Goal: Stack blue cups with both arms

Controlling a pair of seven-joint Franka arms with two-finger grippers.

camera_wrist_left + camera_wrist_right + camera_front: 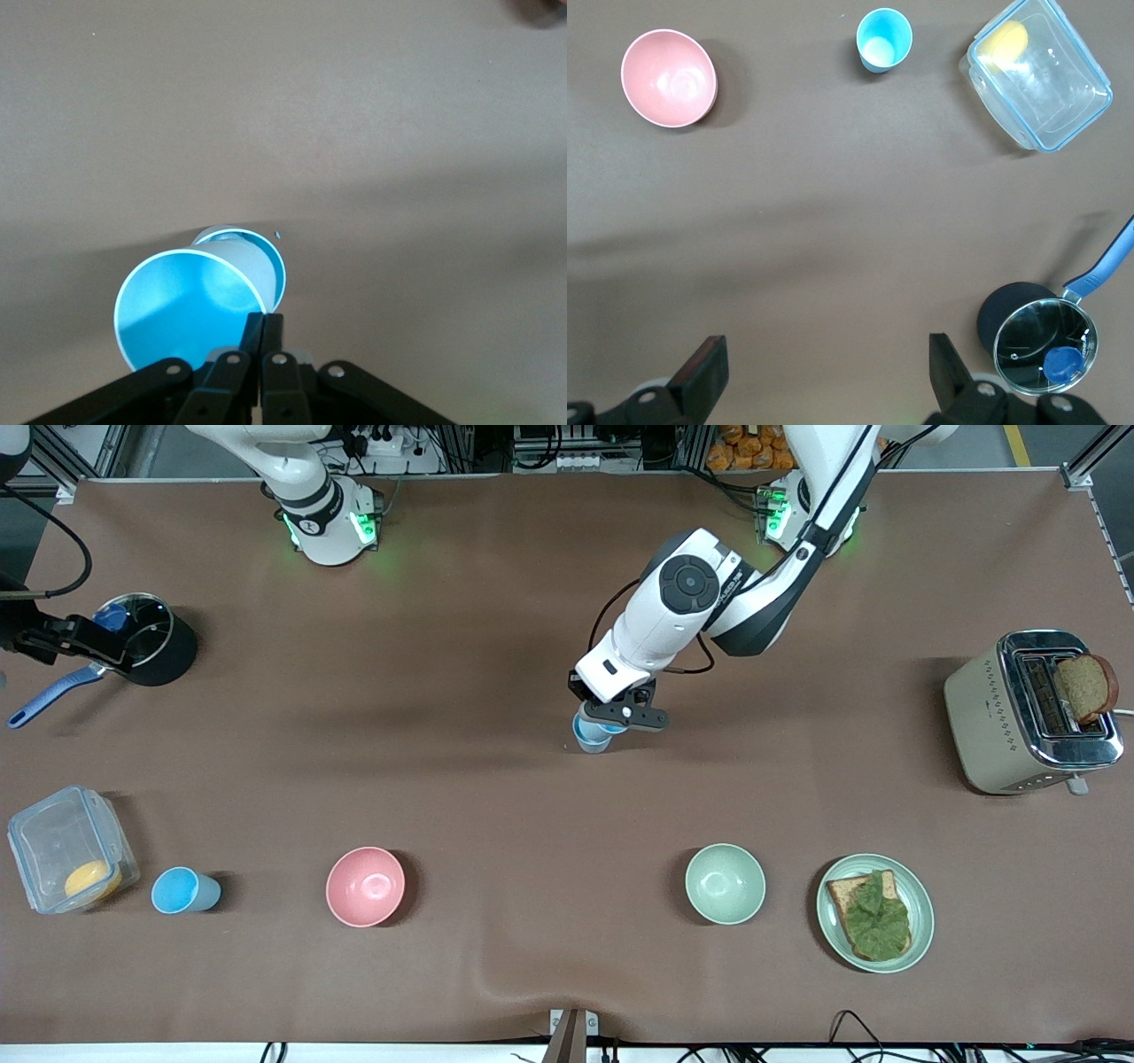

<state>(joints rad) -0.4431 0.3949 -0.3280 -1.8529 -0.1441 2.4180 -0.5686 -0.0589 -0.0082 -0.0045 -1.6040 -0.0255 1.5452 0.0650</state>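
My left gripper [614,721] is over the middle of the table. It is shut on the rim of a blue cup [592,737]. In the left wrist view the fingers [264,320] pinch the cup's wall, and the cup [190,310] is tilted, bright blue inside and pale outside, in the mouth of a second blue cup on the brown mat. A third blue cup [183,890] stands near the front camera at the right arm's end, beside a clear container; it also shows in the right wrist view [883,39]. My right gripper [824,376] is open and empty, high above the mat beside the black pot.
A pink bowl [365,886] and a pale green bowl [725,883] stand near the front camera. A plate with bread and lettuce [875,912] and a toaster [1032,713] are at the left arm's end. A black pot with a glass lid [146,642] and a clear container [66,859] are at the right arm's end.
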